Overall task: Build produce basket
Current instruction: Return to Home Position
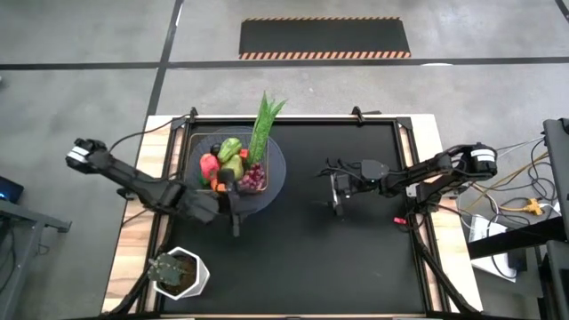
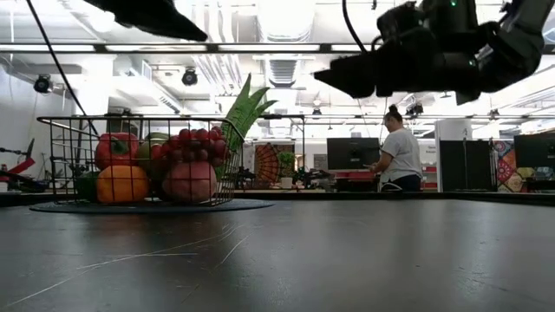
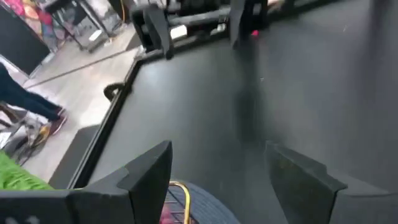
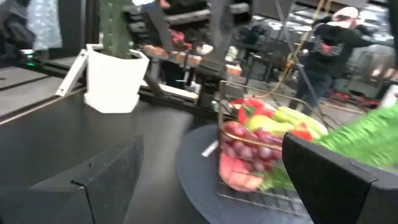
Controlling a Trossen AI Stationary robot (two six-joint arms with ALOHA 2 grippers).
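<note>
The left jaws and right jaws stand open, empty. We should raise the left jaws clear of the basket [image 1: 277,167] just below them, sparing the produce [image 1: 233,160], then retract.

The worktop [image 1: 356,267] was a rectangle covered by a black mat, with pale wooden strips [image 1: 133,240] showing along its left and right sides. Two things stood directly on it. A round grey disc [image 1: 278,171] lay on the left half, toward the far edge, and the dark wire basket [image 1: 197,149] sat on that disc, filled with produce. A white six-sided plant pot [image 1: 182,271] stood in the near left corner, at the mat's left edge, well apart from the disc. In the low view, faint pale scratches [image 2: 217,251] ran across the near part of the mat.
</note>
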